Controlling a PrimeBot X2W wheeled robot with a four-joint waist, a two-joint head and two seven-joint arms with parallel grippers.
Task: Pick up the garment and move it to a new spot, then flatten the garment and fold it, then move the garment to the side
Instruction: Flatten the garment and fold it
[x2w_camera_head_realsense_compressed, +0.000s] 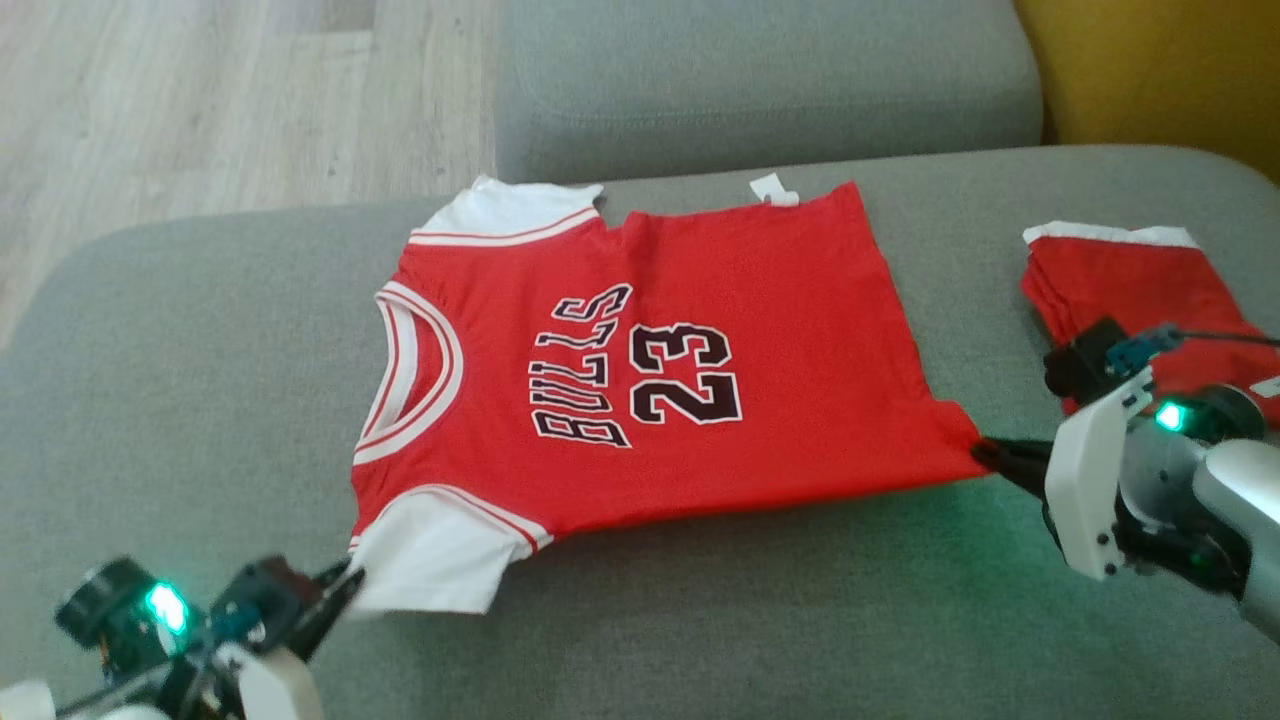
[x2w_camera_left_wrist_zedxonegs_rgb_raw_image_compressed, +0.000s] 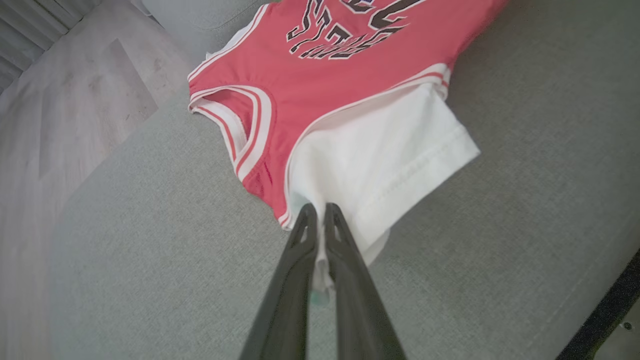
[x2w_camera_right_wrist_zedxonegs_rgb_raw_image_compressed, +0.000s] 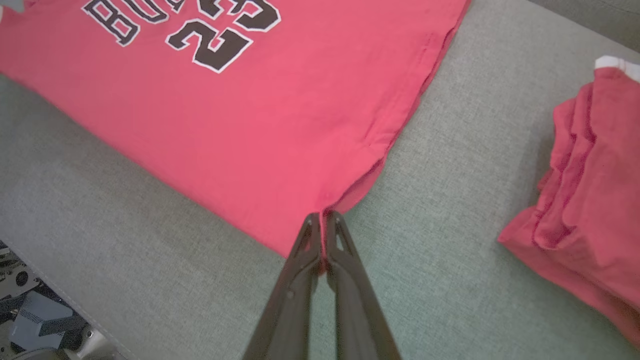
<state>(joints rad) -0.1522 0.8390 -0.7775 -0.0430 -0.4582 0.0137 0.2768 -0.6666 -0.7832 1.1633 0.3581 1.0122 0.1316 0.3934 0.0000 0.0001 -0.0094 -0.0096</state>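
- Grey sofa cushion (x2w_camera_head_realsense_compressed: 650, 640) carries the work, with pale wooden floor (x2w_camera_head_realsense_compressed: 200, 100) beyond its far left corner.
- We see the red jersey (x2w_camera_head_realsense_compressed: 800, 330) lying face up and mostly flat in the middle of the cushion, with its neck to our left and its hem to our right.
- Our left pincer (x2w_camera_head_realsense_compressed: 345, 582) is clamped on the edge of the near white sleeve (x2w_camera_head_realsense_compressed: 430, 560). Our right pincer (x2w_camera_head_realsense_compressed: 985, 455) is clamped on the near hem corner.
- Both of these 2 grips hold very little cloth. We judge that a quick lift or a pull outward could let either one slip, and that side would drop in a heap.
- The sleeve is loose compared with the body. If we carry it over by the sleeve alone, the shoulder may lag and the fold line may come out crooked.
- If the 2 arms rise unevenly, the jersey may drag across the cushion and wrinkle, undoing the flattening.
- The far sleeve (x2w_camera_head_realsense_compressed: 500, 210) looks partly bunched at the shoulder, so a fold laid over it would trap that crease.
- A folded red garment (x2w_camera_head_realsense_compressed: 1120, 280) sits near our right arm, apart from the jersey. A wide swing of that arm could knock it or catch it.
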